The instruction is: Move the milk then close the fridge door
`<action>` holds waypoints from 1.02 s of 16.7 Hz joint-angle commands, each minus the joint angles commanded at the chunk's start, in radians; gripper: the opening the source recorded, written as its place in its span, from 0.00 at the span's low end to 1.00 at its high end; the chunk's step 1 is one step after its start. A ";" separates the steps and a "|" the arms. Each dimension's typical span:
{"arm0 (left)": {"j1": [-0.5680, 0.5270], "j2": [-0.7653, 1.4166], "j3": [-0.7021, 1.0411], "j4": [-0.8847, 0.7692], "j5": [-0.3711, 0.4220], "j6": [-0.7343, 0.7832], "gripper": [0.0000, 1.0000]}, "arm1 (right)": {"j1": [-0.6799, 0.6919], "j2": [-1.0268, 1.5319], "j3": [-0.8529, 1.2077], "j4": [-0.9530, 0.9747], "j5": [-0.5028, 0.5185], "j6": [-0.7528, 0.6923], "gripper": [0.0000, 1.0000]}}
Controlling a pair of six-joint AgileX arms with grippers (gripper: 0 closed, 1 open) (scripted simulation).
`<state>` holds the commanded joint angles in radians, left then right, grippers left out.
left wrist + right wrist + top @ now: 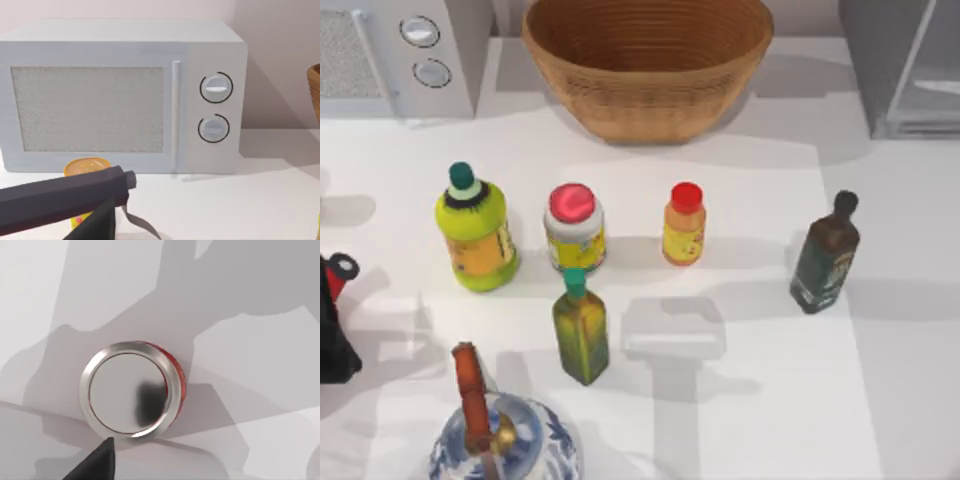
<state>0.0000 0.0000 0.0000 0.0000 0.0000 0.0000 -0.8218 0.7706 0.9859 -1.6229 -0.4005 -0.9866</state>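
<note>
Fridge door (932,75) open at table's far right corner; grip state of both claws can't be told.

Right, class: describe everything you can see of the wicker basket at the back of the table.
The wicker basket is a wide, round bowl of tan woven bands, ribbed in horizontal rings, narrowing toward its base. It sits upright at the back middle of the table, between the microwave and the grey fridge, touching neither. Its hollow looks empty as far as shown. Its edge also appears in the left wrist view.
</note>
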 joint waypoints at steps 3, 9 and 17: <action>0.000 0.000 0.000 0.000 0.000 0.000 1.00 | -0.185 0.209 0.062 -0.006 -0.090 -0.196 1.00; 0.000 0.000 0.000 0.000 0.000 0.000 1.00 | -0.555 0.591 0.193 0.033 -0.281 -0.570 1.00; 0.000 0.000 0.000 0.000 0.000 0.000 1.00 | -0.944 1.001 0.337 0.117 -0.513 -1.010 1.00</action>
<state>0.0000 0.0000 0.0000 0.0000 0.0000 0.0000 -1.7659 1.7719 1.3233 -1.5055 -0.9133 -1.9968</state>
